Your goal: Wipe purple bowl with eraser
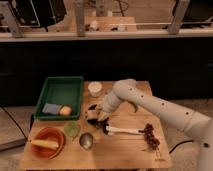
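Observation:
The purple bowl (91, 109) is a small dark round bowl on the wooden table, just right of the green bin, and the gripper partly covers it. My gripper (96, 116) hangs from the white arm that reaches in from the right, and it sits low over the bowl's near right side. A small pale patch (92, 119) shows at the gripper's tip, at the bowl's front edge. It may be the eraser, but I cannot tell for sure.
A green bin (55, 85) at the left holds a blue-grey pad (50, 108) and a yellow-orange item (65, 110). A white cup (94, 88) stands behind the bowl. An orange bowl (40, 133), a light-green bowl (71, 129), a metal cup (86, 140), a white-handled brush (122, 131) and grapes (149, 137) lie in front.

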